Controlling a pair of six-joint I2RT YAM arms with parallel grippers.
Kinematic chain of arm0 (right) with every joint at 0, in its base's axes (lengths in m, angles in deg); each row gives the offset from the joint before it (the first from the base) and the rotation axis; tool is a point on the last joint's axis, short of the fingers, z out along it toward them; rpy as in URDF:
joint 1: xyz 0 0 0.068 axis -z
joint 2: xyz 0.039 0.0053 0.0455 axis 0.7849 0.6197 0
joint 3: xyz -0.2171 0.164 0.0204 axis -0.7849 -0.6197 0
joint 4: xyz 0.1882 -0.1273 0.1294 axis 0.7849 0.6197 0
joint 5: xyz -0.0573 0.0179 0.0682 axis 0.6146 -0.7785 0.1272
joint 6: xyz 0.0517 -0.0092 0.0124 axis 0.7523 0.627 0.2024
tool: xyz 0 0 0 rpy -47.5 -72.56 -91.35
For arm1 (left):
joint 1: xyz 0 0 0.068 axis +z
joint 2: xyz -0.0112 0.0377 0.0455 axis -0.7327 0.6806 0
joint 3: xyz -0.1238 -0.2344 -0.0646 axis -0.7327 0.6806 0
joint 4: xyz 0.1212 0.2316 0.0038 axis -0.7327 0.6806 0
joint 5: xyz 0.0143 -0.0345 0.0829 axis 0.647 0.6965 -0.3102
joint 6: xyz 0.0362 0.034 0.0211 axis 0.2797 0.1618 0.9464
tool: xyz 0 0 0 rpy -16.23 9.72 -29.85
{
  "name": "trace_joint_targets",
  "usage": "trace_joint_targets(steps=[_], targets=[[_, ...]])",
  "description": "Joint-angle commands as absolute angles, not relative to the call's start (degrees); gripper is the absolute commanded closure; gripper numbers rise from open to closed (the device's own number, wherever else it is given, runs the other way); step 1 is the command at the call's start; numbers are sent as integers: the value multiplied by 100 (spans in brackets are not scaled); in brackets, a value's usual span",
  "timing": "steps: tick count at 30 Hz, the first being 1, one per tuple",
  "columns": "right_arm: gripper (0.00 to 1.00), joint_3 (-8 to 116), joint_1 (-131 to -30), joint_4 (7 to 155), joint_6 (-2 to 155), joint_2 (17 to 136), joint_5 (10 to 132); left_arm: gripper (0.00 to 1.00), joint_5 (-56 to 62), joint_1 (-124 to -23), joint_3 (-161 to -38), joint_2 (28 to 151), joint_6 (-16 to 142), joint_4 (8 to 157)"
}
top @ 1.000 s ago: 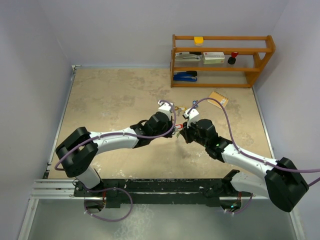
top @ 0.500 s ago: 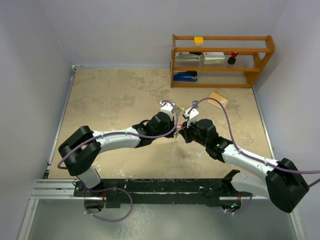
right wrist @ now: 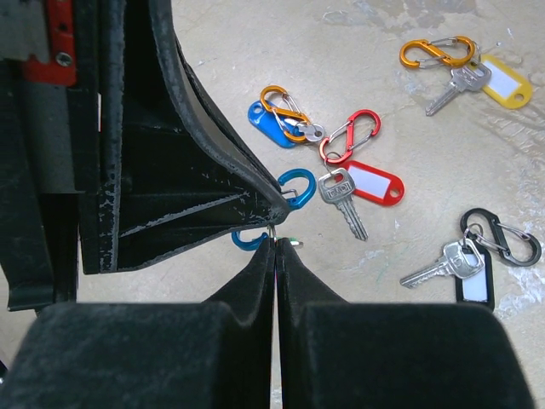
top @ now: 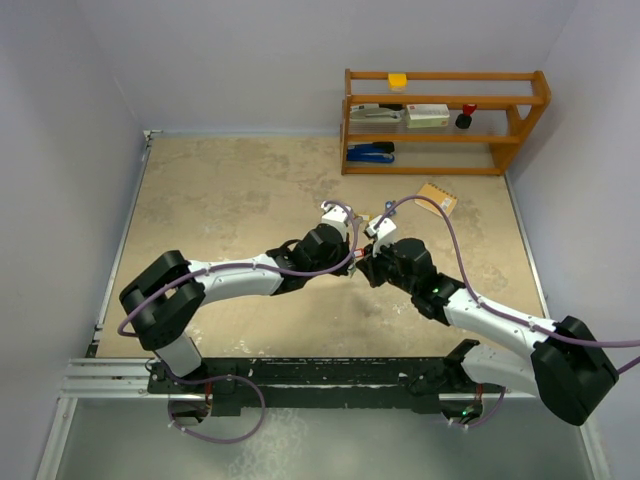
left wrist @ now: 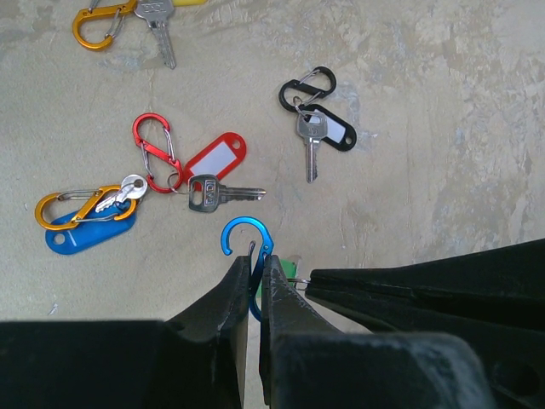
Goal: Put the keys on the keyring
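My left gripper [left wrist: 255,257] is shut on a blue S-shaped clip [left wrist: 242,235] and holds it well above the table. My right gripper [right wrist: 275,243] is shut on the small ring of a green-tagged key [left wrist: 289,269], with its tip touching the blue clip [right wrist: 299,187]. The two grippers meet tip to tip at mid-table, left [top: 352,266] and right [top: 366,268]. Most of the green tag is hidden behind the fingers. Other keys lie on the table on clips: red-tagged [left wrist: 215,160], blue-tagged [left wrist: 85,232], black-tagged [left wrist: 328,132] and yellow-tagged [right wrist: 506,85].
A wooden shelf [top: 445,122] with staplers and small items stands at the back right. An orange notebook [top: 437,197] lies in front of it. Walls close off the left [top: 60,200] and right sides.
The left arm has crept slightly to the right, toward the right gripper. Both grippers stay shut on what they hold.
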State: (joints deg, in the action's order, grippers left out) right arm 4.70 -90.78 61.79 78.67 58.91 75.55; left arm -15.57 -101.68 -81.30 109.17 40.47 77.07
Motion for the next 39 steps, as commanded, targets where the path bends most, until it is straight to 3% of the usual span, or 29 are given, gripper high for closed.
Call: trace_joint_targets(steps=[1, 27, 28, 30, 34, 39], targets=[[100, 641, -9135, 5841, 7782, 5764, 7398, 100, -1518, -10212, -8402, 10927, 4129, 7428], [100, 545, -9262, 5876, 7773, 5680, 7111, 100, -1811, -10212, -8529, 10967, 4094, 7473], [98, 553, -9266, 5895, 7768, 5688, 7070, 100, -1865, -10209, -8522, 10950, 4075, 7476], [80, 569, -9265, 5934, 7811, 5676, 7053, 100, -2099, -10204, -8487, 10896, 4017, 7516], [59, 505, -9267, 5964, 7895, 5487, 7254, 100, -2548, -10134, -8413, 10689, 3958, 7617], [54, 460, -9259, 6352, 8161, 5091, 8569, 100, -2715, -9883, -8373, 10483, 3925, 7701]])
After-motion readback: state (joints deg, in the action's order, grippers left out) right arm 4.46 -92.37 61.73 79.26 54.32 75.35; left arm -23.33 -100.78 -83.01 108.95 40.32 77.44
